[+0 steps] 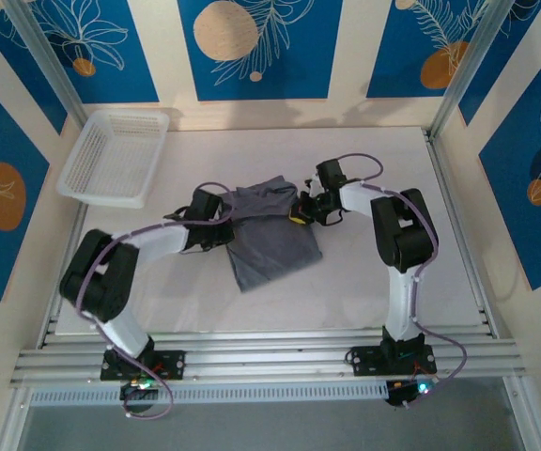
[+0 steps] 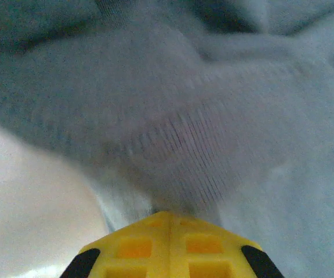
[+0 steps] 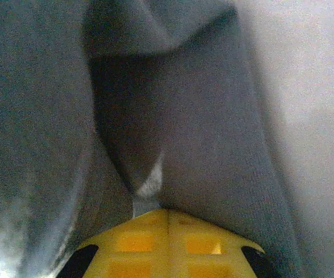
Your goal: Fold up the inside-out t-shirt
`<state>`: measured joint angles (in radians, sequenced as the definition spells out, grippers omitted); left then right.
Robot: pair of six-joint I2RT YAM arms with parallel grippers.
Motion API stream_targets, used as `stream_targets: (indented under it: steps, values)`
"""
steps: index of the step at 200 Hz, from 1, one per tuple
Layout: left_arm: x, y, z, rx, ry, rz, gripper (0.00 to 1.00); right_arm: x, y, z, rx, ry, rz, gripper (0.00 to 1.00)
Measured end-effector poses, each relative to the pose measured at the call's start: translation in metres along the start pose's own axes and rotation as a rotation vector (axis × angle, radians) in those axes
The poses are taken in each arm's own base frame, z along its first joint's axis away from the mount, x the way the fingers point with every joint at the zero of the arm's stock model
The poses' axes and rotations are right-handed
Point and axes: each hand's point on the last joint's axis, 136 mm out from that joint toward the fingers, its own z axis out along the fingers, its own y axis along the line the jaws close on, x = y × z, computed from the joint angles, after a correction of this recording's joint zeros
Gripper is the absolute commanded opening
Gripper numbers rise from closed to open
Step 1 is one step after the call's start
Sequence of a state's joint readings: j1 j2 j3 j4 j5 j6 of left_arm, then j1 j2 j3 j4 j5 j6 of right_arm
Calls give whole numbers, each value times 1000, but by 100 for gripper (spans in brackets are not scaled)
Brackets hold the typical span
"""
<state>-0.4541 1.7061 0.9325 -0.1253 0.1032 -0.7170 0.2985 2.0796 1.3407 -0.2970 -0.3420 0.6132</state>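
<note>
At table centre: you had the inside-out t-shirt (image 1: 272,235) lying on the table (image 1: 205,301), partly doubled over. Its upper part was bunched between the two grippers and its lower part lay flat, skewed toward the near edge.
Left gripper (image 1: 222,220): clenched on the shirt's left edge. Your left wrist view showed the yellow fingers (image 2: 132,249) pressed together, with ribbed grey cloth pinched at their tips.
Right gripper (image 1: 301,209): clenched on the shirt's upper right edge. Your right wrist view showed its fingers pressed together under a dark fold of cloth that met their tips.
White mesh basket (image 1: 101,198): stood at the table's far left corner, well apart from the shirt.
</note>
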Motion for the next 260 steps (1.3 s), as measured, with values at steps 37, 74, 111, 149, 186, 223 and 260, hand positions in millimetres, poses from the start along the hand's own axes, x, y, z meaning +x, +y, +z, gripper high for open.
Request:
stream_targets:
  steps: [37,74,111,149,186,223,260]
  values:
    - [-44,-1,13,-23,-68,8,0,-42,29,2,-44,-59,-39,0]
    - [-109,-7,1,-3,-191,-27,3,-93,65,2,-93,-128,-96,5]
    - [-133,24,22,-47,-196,-87,20,-116,66,30,-78,-95,-100,26]
    - [-141,38,6,-53,-195,-89,47,-116,78,22,-28,-41,-161,41]
    - [-136,18,-83,19,-321,-64,53,-103,92,-28,39,-73,-300,53]
    - [-95,29,-83,58,-267,-112,66,-96,78,-68,90,-134,-362,60]
    - [-58,52,-31,42,-121,-206,71,-110,54,-49,82,-124,-341,60]
